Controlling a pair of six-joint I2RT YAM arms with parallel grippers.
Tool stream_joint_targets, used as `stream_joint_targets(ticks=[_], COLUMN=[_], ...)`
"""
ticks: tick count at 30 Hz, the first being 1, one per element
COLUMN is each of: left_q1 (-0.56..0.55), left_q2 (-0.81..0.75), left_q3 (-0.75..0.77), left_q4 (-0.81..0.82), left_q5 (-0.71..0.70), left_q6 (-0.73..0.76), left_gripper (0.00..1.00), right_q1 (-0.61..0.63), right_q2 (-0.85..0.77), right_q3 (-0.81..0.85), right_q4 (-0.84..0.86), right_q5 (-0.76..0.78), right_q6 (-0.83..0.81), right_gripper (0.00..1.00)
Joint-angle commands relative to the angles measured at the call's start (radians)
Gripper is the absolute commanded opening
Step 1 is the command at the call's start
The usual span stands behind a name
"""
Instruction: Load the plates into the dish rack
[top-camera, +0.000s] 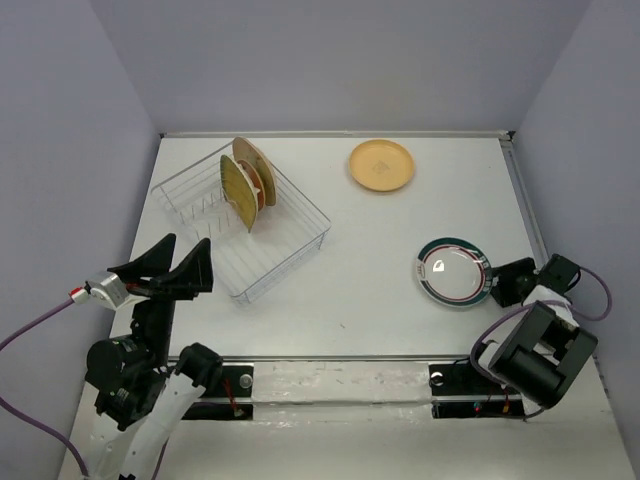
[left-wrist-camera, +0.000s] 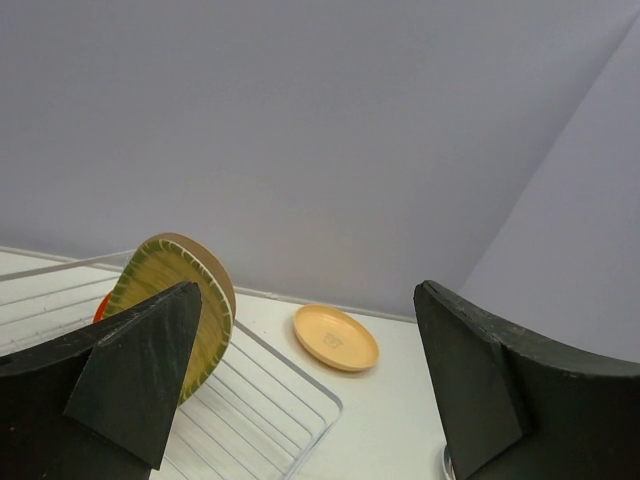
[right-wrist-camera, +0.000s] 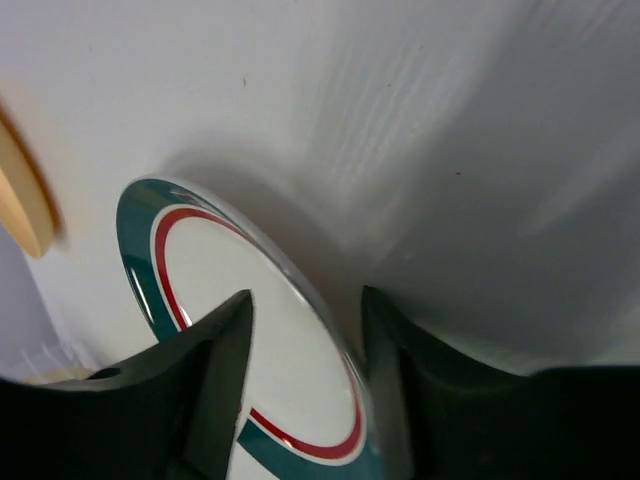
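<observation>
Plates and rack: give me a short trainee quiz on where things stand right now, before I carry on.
1. True or false: the yellow plate stands upright in the dish rack.
2. How many plates lie flat on the table outside the rack?
3. The right arm's fingers straddle the rim of: A) the tan plate, B) the white ringed plate, C) the rack.
Key: 1 true; 2 two; 3 B.

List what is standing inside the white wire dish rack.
Upright: a ribbed yellow plate, and behind it a red-orange plate, mostly covered, then a round tan plate. Their overlap hides any others.
</observation>
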Motion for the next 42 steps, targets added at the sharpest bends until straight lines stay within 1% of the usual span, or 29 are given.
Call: stream_joint_targets(ticks=[1,2,3,4,6,8,10,14,15,16,17,19,20,21,22,23,25,26,28,29,30,32,33,34,36,37,39,40,42], left_q1=[-0.003,-0.005,-0.005,-0.005,-0.003,0.002,0.006,0.015,0.02,0.02,0.023,0.029,0.034,0.037,0.04,0.043,0.049,0.055,0.06,0.061,0.066,0.071,0.075,0.093,0.113,0.127,0.138,0.141,0.144], left_q2=[-0.065,-0.061,-0.058,-0.055,-0.045,-0.036,-0.03,-0.018,-0.018,0.002,0.022,0.037,0.047,0.065,0.074,0.091,0.105,0.116,0.126,0.132,0.143,0.148,0.152,0.154,0.153,0.152,0.151,0.148,0.143], left_q3=[0.005,0.003,0.004,0.005,0.005,0.005,0.005,0.003,0.004,0.003,0.004,0.006,0.005,0.006,0.012,0.014,0.017,0.017,0.018,0.02,0.023,0.023,0.024,0.023,0.024,0.026,0.027,0.028,0.029], left_q4=[0.046,0.046,0.046,0.046,0.045,0.045,0.043,0.043,0.043,0.041,0.043,0.041,0.041,0.043,0.041,0.037,0.034,0.032,0.028,0.026,0.025,0.025,0.025,0.028,0.032,0.037,0.038,0.035,0.028], left_q5=[-0.025,-0.023,-0.023,-0.022,-0.019,-0.017,-0.014,-0.006,-0.005,-0.002,0.004,0.014,0.024,0.029,0.031,0.026,0.02,0.006,-0.005,-0.009,-0.009,-0.005,-0.006,-0.009,-0.012,-0.012,-0.02,-0.034,-0.052], left_q6=[0.017,0.017,0.017,0.015,0.015,0.012,0.011,0.008,0.006,0.006,0.005,0.003,0.005,0.011,0.017,0.026,0.031,0.034,0.035,0.035,0.034,0.031,0.029,0.025,0.017,0.012,0.005,0.005,0.005], left_gripper=[0.99,0.99,0.99,0.99,0.99,0.99,0.99,0.99,0.99,0.99,0.99,0.99,0.99,0.99,0.99,0.99,0.99,0.99,0.99,0.99,0.99,0.99,0.99,0.99,0.99,0.99,0.99,0.99,0.99], right_q1=[0.001,0.01,0.01,0.01,0.01,0.02,0.04,0.132,0.202,0.203,0.299,0.413,0.542,0.614,0.69,0.847,1.011,1.157,1.275,1.33,1.414,1.482,1.516,1.575,1.642,1.703,1.748,1.775,1.797], right_q2=[0.093,0.115,0.118,0.115,0.077,0.028,-0.066,-0.224,-0.256,-0.29,-0.346,-0.382,-0.385,-0.374,-0.359,-0.312,-0.244,-0.164,-0.077,-0.034,0.039,0.104,0.136,0.191,0.25,0.318,0.397,0.469,0.532], right_q3=[-0.096,-0.109,-0.113,-0.117,-0.131,-0.151,-0.156,-0.113,-0.079,-0.079,-0.029,0.037,0.115,0.165,0.214,0.317,0.437,0.567,0.7,0.763,0.877,0.979,1.024,1.089,1.139,1.2,1.272,1.349,1.426], right_q4=[0.134,0.159,0.167,0.179,0.189,0.224,0.225,0.14,0.106,0.106,0.074,0.045,0.038,0.032,0.017,0.006,-0.014,-0.025,-0.051,-0.058,-0.061,-0.061,-0.051,-0.005,0.075,0.134,0.179,0.188,0.224], right_q5=[-0.174,-0.181,-0.182,-0.182,-0.172,-0.157,-0.142,-0.021,0.008,0.039,0.12,0.209,0.304,0.361,0.415,0.555,0.7,0.849,0.967,1.077,1.128,1.25,1.282,1.32,1.351,1.371,1.418,1.418,1.411], right_q6=[0.003,0.004,0.007,0.012,0.015,0.027,0.035,0.038,0.043,0.047,0.057,0.066,0.072,0.072,0.063,0.037,-0.001,-0.026,-0.104,-0.13,-0.161,-0.243,-0.276,-0.351,-0.441,-0.527,-0.609,-0.65,-0.709], right_gripper=[0.39,0.28,0.28,0.16,0.07,0.07,0.07,0.07,0.07,0.07,0.07,0.07,0.07,0.07,0.07,0.07,0.07,0.07,0.07,0.07,0.07,0.07,0.07,0.07,0.07,0.07,0.07,0.07,0.07])
